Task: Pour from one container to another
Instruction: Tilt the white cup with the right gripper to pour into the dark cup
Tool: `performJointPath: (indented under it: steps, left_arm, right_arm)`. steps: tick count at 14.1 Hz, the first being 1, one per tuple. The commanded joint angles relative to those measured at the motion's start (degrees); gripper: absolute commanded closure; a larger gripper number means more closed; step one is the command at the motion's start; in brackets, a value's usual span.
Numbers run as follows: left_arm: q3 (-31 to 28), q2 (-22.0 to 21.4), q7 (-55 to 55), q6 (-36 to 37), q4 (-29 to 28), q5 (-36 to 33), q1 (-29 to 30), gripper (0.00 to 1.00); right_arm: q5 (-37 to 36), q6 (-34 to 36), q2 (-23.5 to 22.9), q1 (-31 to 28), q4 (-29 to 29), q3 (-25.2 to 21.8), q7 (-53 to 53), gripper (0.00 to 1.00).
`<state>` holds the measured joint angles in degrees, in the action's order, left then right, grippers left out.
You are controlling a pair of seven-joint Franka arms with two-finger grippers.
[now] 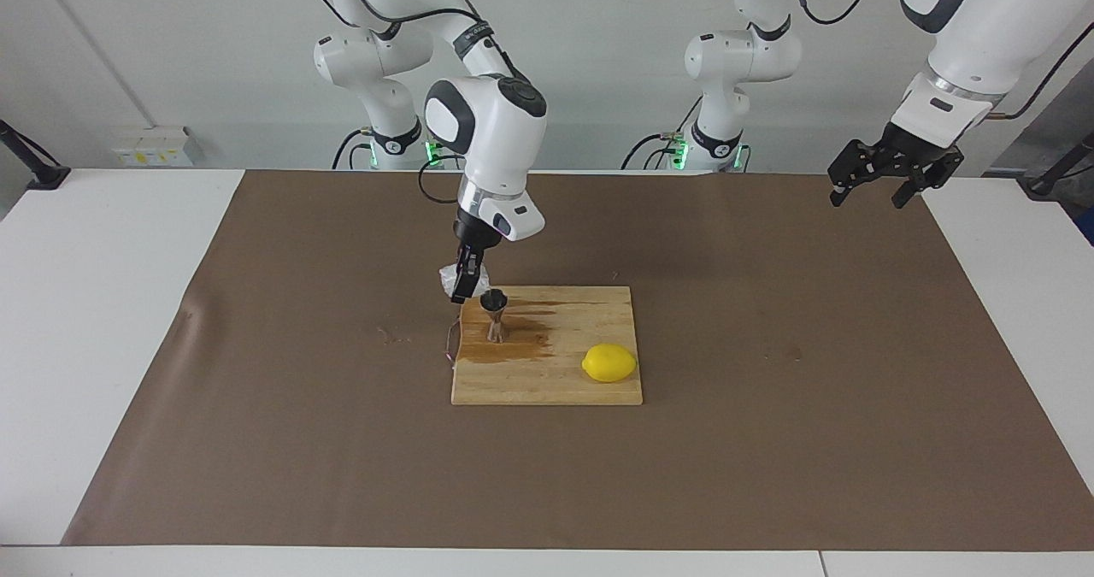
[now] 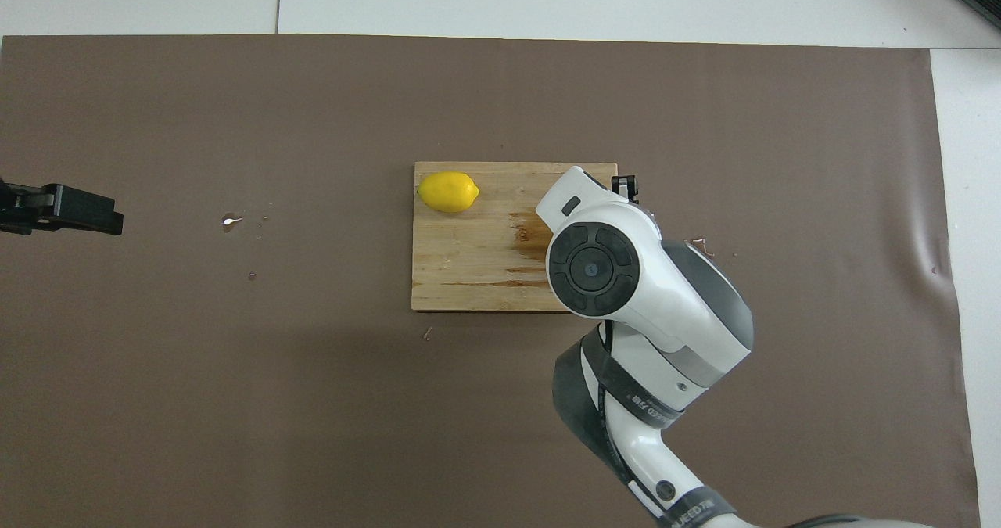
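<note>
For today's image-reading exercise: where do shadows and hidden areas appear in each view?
Facing view: a soft shadow beneath the lemon on the cutting board; the jigger stays visible. Overhead view: the right arm's body hides the jigger entirely.

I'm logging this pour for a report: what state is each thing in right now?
plastic cup: held up in the right gripper, beside the jigger.
jigger: upright on the cutting board, in a brown wet patch.
lemon: lying on the board, untouched.
left gripper: open, empty, waiting over the mat.
</note>
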<state>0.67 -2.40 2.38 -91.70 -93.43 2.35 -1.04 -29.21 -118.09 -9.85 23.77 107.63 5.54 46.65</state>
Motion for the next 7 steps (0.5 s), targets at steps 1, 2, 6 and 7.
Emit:
performJointPath:
  steps: [1, 2, 6, 7]
  left_arm:
    - [-0.32, -1.20, 0.61, 0.47, -0.96, 0.29, -0.19, 0.00]
    - [-0.32, -1.20, 0.61, 0.47, -1.05, 0.20, -0.19, 0.00]
    - [-0.32, -1.20, 0.61, 0.47, -1.05, 0.29, -0.19, 0.00]
    - [-0.32, -1.20, 0.61, 0.47, -1.05, 0.29, -0.19, 0.00]
  right_arm:
    - [-1.82, -0.48, 0.27, -0.30, 0.73, 0.35, -1.65, 0.86]
    - [-1.82, -0.57, 0.18, -0.39, 0.73, 0.44, -1.65, 0.86]
    - [-0.77, -0.74, 0.27, -1.01, 1.09, 0.44, -0.95, 0.87]
    - [-0.68, -1.44, 0.01, -1.44, 1.09, 0.52, -0.86, 0.86]
